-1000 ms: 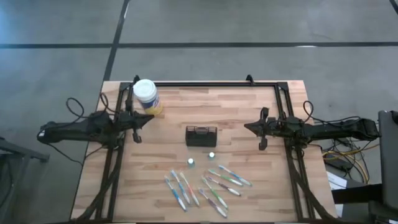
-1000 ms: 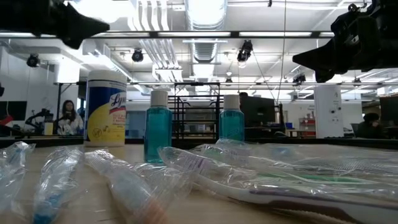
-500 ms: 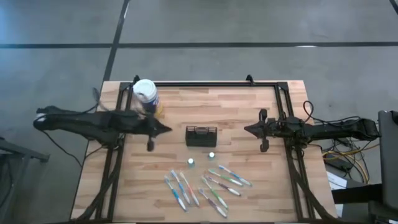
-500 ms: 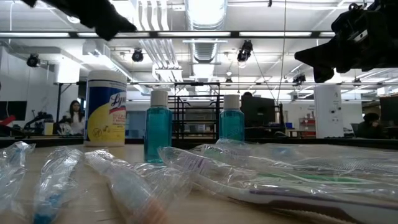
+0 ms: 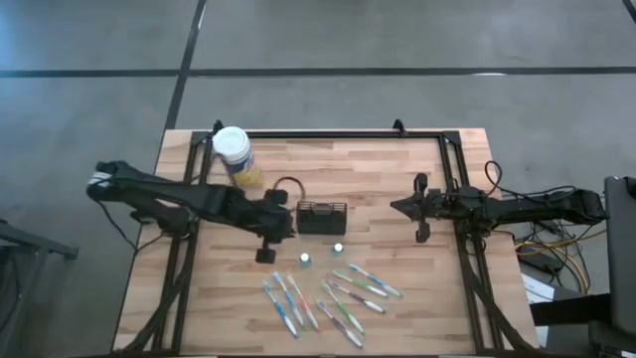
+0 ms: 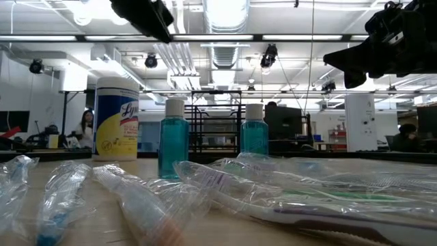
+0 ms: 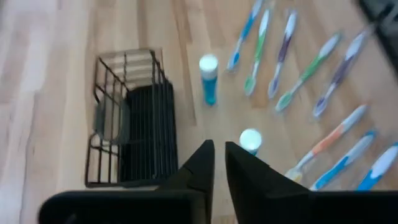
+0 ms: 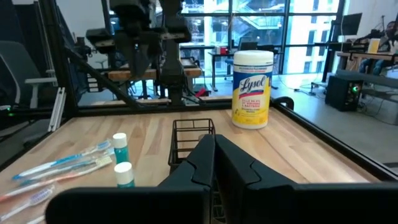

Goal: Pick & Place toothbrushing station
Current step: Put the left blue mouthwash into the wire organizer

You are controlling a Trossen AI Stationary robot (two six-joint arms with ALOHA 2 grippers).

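Fingers (image 7: 202,167) of the left gripper (image 5: 270,235) stand a narrow slit apart with nothing between them, hovering above the wooden counter (image 5: 378,174) just to the 9 o'clock side of the small black rectangular mesh holder box (image 5: 322,217). That box sits upright near the centre of the counter, its compartments holding nothing that shows. In the left wrist view the same box (image 7: 134,121) lies just beyond the fingertips, apart from them.

The right gripper (image 5: 405,207) waits toward 3 o'clock from the box, well apart from it, its fingers (image 8: 199,163) pressed together on nothing.

At 10 o'clock from the box stands a round yellow canister with a white lid (image 5: 234,152), near the counter's far edge. Two small teal bottles with white caps (image 5: 321,254) stand just at 6 o'clock of the box. Farther toward 6 o'clock, a scatter of wrapped toothbrushes in blue, green, purple and orange (image 5: 326,298) lies flat on the wood.

In the low view a person (image 6: 85,128) shows in the room beyond the counter.
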